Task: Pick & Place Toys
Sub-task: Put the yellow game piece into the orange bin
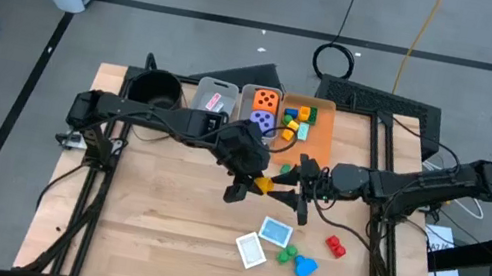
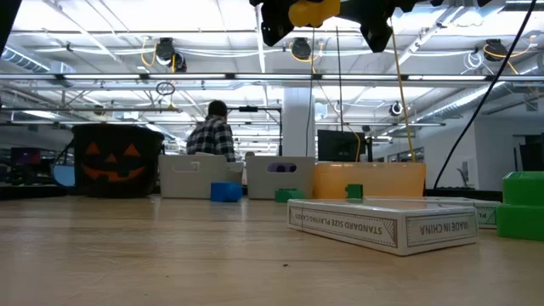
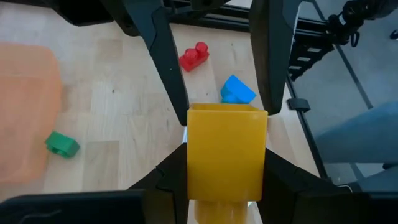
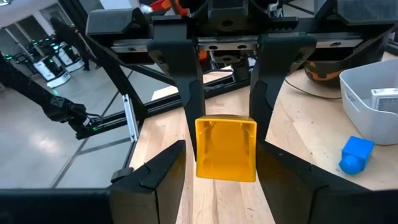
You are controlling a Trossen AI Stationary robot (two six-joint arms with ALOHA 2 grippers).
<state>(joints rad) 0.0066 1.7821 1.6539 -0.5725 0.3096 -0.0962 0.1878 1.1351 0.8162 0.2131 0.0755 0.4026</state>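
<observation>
A yellow hollow block (image 1: 261, 183) hangs high over the table's middle, and my left gripper (image 3: 227, 155) is shut on it. My right gripper (image 4: 224, 149) faces it from the table's right, open. Its fingers stand on either side of the block's open end (image 4: 225, 146), with narrow gaps showing. The low view shows the block (image 2: 314, 12) far above the tabletop. On the table near the right front lie a red block (image 1: 336, 245), a blue block (image 1: 306, 266), a green block (image 1: 286, 255) and two card boxes (image 1: 276, 232), (image 1: 250, 251). My left gripper pinches the yellow block between its two fingers by two opposite side walls (image 3: 193, 162). It comes from the table's left, slanting downward. The block is lifted clear of the table, and its hollow end points toward my right gripper.
At the far edge stand an orange bin (image 1: 317, 135) holding small blocks, a grey bin (image 1: 216, 97) holding an orange die and a purple die, another grey bin and a black pot (image 1: 155, 90). A green block (image 3: 61, 143) lies beside the orange bin. Bare wood spreads over the near left.
</observation>
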